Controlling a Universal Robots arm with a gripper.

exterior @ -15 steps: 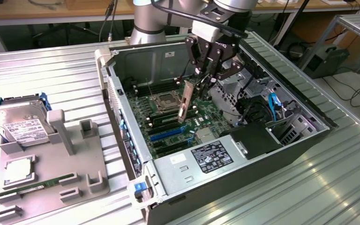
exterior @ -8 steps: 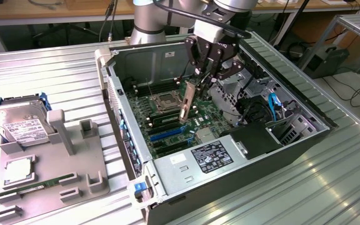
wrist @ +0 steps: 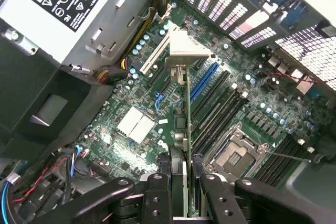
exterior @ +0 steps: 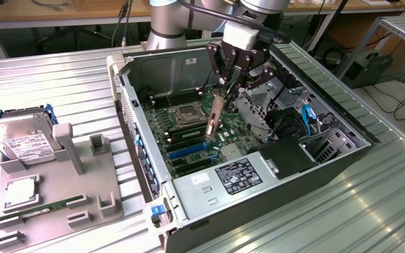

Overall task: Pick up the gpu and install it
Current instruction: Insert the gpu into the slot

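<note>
While the arm reaches down into the open computer case [exterior: 122,89] in the exterior view, the gripper [exterior: 225,87] hangs above the motherboard [exterior: 188,132] with its fingers closed partway on the upper edge of the gpu [exterior: 215,116]. The card hangs edge-down, thin side toward the camera, its lower end close over the expansion slots; whether it already touches a slot cannot be told from here. Holding it by the top edge leaves the connector edge free to meet the board. On the exterior view's left, a grey fixture tray [exterior: 83,174] carries a hard drive [exterior: 23,139], a processor [exterior: 19,192] and a RAM stick [exterior: 40,210], all well apart from the case. The power supply [exterior: 234,176] sits at the near end of the case.

From the wrist view, looking along the card, the fingers [wrist: 157,192] clamp the gpu [wrist: 185,129] on both faces, jaws mostly closed with the card between them. The card runs away from the camera, its silver bracket [wrist: 186,48] at the far end near the perforated rear panel [wrist: 231,9]. It lies at an angle to the blue slot [wrist: 203,80] and white slot [wrist: 155,53], between the two. My judgement: lining it up with the slots would serve to bring the bracket to the rear opening. The CPU socket [wrist: 239,153] is just beside.
</note>
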